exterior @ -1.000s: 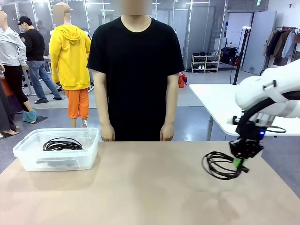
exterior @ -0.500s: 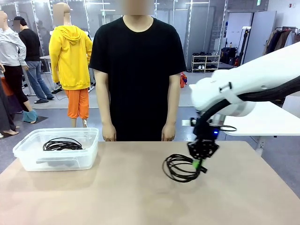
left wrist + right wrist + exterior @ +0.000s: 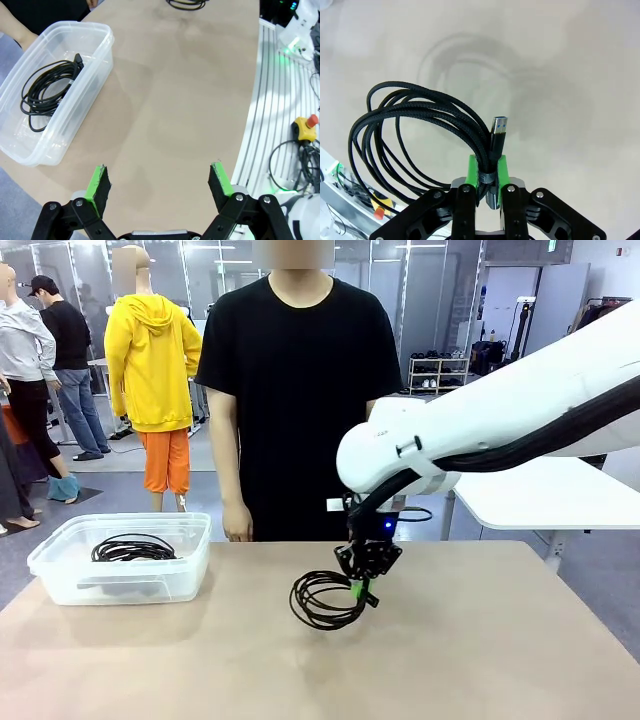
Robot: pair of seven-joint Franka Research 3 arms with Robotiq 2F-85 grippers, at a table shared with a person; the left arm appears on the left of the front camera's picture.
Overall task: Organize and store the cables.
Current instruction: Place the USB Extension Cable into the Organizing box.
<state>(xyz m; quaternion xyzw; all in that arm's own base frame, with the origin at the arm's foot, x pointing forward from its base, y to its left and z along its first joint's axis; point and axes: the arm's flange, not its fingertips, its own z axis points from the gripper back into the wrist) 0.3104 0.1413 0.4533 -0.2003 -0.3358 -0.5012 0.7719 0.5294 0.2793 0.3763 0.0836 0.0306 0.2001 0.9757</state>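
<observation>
Two coiled cables are on show from the front camera: one lies inside the clear plastic bin (image 3: pixel 120 570) at the table's left end, the stored coil (image 3: pixel 133 548) resting flat on its floor, and the other, the carried coil (image 3: pixel 325 600), hangs from the right gripper (image 3: pixel 360 587) just above the middle of the table (image 3: pixel 480 660). One person (image 3: pixel 300 390) stands at the far edge, arms down, taking no part. By my reading the step in hand is the carry: the right arm is over the middle of the table, so the next move calls for a release there, with the coil set down on the table top.

From the left wrist camera, the left gripper (image 3: pixel 160 182) hovers over bare table with its jaws spread wide and nothing between them. One bin (image 3: pixel 55 90) sits beyond it, holding one coil (image 3: pixel 47 90) with its plug end near the far wall.

From the right wrist camera, the right gripper (image 3: pixel 488 172) is clenched on the carried coil (image 3: pixel 415 130) where the strands bunch, green pads (image 3: pixel 503 169) pinching the bundle, one USB plug (image 3: pixel 499 129) sticking up past them.
</observation>
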